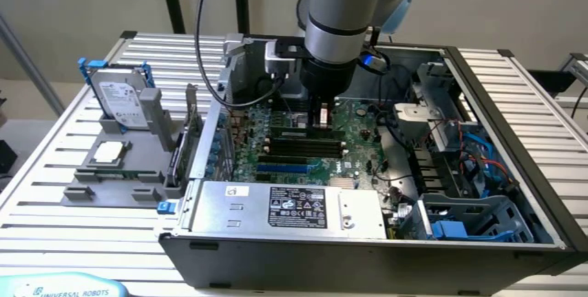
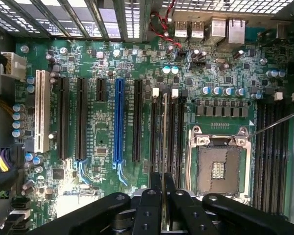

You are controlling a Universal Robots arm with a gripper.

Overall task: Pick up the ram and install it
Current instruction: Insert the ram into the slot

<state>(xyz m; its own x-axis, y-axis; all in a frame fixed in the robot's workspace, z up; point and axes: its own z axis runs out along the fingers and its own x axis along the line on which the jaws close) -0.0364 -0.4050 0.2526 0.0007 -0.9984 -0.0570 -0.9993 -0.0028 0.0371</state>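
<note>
Reaching straight down into case, gripper point(image 2: 162, 188) clamped on ram point(image 2: 164, 137) over motherboard point(image 2: 103, 147) slots.

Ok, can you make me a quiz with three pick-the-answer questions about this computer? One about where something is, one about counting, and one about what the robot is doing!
1. Where is the hard drive?
A. Upright in the grey holder, on the exterior view's left of the computer case
B. Inside the case
C. On the floor

2. How many blue slots are on the motherboard?
A. None
B. One
C. Three

3. What is the end effector doing?
A. Standing wide open
B. Shut on the ram, over the black slots
C. Gripping a screwdriver

Answers:
1 A: it stands outside the case, on the slatted table.
2 B: a single blue slot sits among black and white ones.
3 B: the thin stick sits edge-on between the closed fingers.
</note>
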